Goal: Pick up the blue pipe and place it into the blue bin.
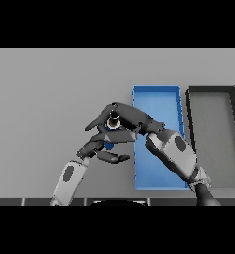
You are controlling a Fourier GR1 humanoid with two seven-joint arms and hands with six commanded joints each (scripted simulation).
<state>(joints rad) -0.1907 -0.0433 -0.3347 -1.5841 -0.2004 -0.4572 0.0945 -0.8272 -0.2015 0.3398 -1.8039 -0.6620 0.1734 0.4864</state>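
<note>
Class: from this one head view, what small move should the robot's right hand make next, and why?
Probably lift a little and carry right. The right hand is curled over the blue pipe, just left of the blue bin, so the pipe is not yet over it. The left hand lies close below.

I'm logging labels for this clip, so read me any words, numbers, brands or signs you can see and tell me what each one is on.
None: no readable text anywhere.
Blue bin: plain walls, no label.
Dark bin: no markings.
Blue pipe: mostly hidden under the right hand and left hand, no print visible.
</note>
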